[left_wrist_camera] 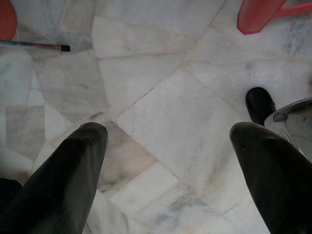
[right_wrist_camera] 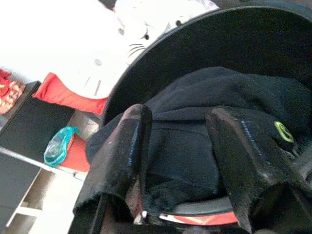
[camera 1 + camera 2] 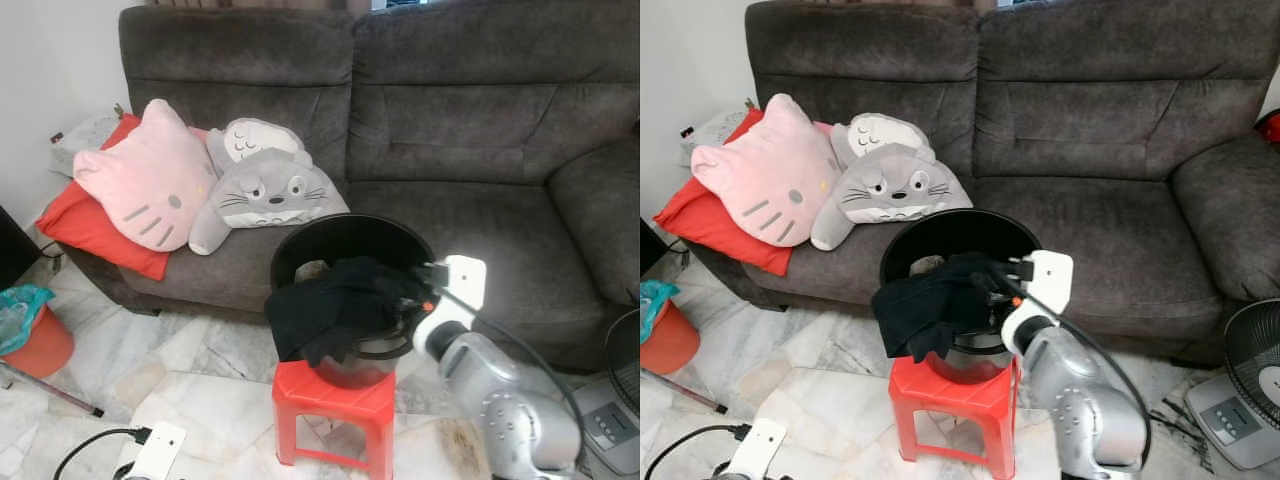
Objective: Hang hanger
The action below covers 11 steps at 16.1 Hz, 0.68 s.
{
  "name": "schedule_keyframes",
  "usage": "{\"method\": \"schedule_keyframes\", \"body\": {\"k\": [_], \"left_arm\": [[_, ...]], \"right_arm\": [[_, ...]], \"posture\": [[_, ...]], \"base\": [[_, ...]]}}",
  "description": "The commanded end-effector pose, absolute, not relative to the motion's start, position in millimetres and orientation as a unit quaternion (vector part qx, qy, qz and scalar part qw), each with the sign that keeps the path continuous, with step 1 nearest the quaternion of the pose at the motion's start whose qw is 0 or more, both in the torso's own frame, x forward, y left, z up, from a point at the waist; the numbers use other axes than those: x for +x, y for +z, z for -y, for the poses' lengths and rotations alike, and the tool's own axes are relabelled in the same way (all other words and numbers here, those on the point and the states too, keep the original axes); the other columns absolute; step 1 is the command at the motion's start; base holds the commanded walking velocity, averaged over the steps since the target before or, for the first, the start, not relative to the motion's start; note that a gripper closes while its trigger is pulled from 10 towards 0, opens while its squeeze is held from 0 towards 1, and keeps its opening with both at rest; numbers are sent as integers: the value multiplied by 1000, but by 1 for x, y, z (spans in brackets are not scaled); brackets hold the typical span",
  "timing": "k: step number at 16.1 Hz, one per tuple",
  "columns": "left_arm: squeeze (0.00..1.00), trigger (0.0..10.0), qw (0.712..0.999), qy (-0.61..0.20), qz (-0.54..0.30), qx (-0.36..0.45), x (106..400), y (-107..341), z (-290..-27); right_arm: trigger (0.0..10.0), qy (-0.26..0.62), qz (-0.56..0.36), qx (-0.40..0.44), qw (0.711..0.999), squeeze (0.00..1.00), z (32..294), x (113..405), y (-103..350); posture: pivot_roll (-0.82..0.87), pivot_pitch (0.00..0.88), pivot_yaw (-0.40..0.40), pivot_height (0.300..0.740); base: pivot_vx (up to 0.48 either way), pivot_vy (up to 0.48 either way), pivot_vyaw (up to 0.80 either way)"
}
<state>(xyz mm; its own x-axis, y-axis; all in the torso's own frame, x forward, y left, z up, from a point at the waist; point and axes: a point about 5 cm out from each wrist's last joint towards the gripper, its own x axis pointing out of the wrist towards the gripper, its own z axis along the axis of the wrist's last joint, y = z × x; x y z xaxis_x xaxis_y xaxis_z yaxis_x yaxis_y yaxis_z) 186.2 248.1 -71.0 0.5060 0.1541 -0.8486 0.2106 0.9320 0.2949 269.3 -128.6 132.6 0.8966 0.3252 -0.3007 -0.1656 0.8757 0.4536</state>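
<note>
A black bucket (image 3: 300,240) stands on a red plastic stool (image 3: 330,395) in front of the sofa. A black garment (image 3: 320,305) is bunched over the bucket's front rim and hangs down its outer side. My right gripper (image 3: 405,285) reaches in from the right at rim height. In the right wrist view its two fingers (image 2: 131,146) sit on either side of a thick fold of the garment (image 2: 195,122), not shut on it. A small metal piece (image 2: 141,214) shows below the cloth; no hanger can be made out. My left gripper (image 1: 165,131) hangs low over the marble floor, open and holding nothing.
A grey sofa (image 3: 450,130) fills the back, with a pink cat cushion (image 3: 145,185), a grey character cushion (image 3: 265,190) and a red pillow (image 3: 95,235). An orange bin (image 3: 35,340) stands at the left and a floor fan (image 3: 1255,370) at the right. A stick (image 1: 34,46) lies on the floor.
</note>
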Motion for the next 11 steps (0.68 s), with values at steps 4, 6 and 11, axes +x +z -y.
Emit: {"method": "schedule_keyframes", "body": {"k": [4,6,11], "left_arm": [[0,10000,844,-17,-501,189,185,-71,-252],[0,10000,844,-18,-501,189,185,-71,-251],[0,10000,844,-16,-502,187,185,-71,-251]], "right_arm": [[10000,118,-223,324,912,1000,121,276,120],[10000,142,-241,308,909,1000,123,277,113],[10000,209,-261,163,928,0,132,276,109]], "posture": [[-129,0,80,740],[-131,0,80,740],[-125,0,77,740]], "base": [[0,0,0],[0,0,0],[0,0,0]]}}
